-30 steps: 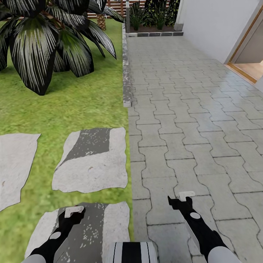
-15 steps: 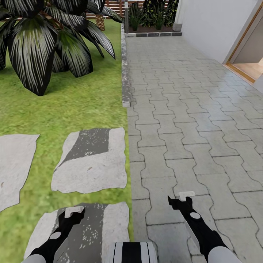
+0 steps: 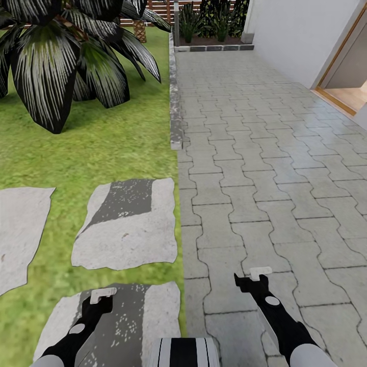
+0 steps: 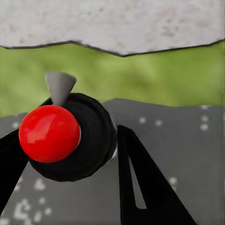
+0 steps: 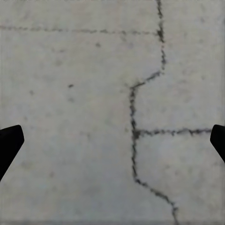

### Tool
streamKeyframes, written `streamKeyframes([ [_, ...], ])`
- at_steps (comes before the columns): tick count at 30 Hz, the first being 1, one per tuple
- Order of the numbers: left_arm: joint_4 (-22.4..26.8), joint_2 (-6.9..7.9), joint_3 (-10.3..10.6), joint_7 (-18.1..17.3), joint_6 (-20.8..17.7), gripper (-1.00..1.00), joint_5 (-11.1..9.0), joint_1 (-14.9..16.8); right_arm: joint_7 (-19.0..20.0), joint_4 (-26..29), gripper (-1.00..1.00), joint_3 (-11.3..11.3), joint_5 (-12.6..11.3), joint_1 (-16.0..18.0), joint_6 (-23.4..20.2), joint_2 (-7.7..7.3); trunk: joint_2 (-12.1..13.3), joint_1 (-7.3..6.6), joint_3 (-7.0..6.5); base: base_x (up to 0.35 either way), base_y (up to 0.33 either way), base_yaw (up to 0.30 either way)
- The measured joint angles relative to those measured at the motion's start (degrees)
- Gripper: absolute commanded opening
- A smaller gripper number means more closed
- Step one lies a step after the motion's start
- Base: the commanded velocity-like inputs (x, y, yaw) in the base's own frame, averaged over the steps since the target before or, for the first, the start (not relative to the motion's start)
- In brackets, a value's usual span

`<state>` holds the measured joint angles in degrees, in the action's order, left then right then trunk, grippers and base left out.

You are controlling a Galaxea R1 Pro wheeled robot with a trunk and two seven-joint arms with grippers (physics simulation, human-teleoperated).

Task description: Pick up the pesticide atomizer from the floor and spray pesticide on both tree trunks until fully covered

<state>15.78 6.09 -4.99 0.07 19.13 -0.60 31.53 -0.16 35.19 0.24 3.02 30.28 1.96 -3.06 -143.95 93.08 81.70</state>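
Left gripper (image 4: 70, 154) fingers pinching atomizer (image 4: 65, 136), glossy red ball, black round body, grey cone nozzle. Right gripper (image 5: 112, 140) fingers spread over matte interlocking pavers (image 5: 70, 93).

The head camera looks forward and down from above both arms, over lawn (image 3: 102, 153) at left and interlocking paving (image 3: 265, 168) at right. The left wrist camera faces down, close over a stepping stone (image 4: 187, 154) and grass. The right wrist camera sits close above the paving.
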Motion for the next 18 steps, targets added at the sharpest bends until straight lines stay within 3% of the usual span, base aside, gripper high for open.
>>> streamKeyframes([
  [18, 0.18, 0.0, 0.01, -0.01, 0.03, -1.0, 0.01, 0.0, 0.0, -0.02, 1.0, 0.0, 0.0, 0.02, 0.0, 0.0, 0.02, -0.05, -0.44, 0.0, 0.0, 0.0],
])
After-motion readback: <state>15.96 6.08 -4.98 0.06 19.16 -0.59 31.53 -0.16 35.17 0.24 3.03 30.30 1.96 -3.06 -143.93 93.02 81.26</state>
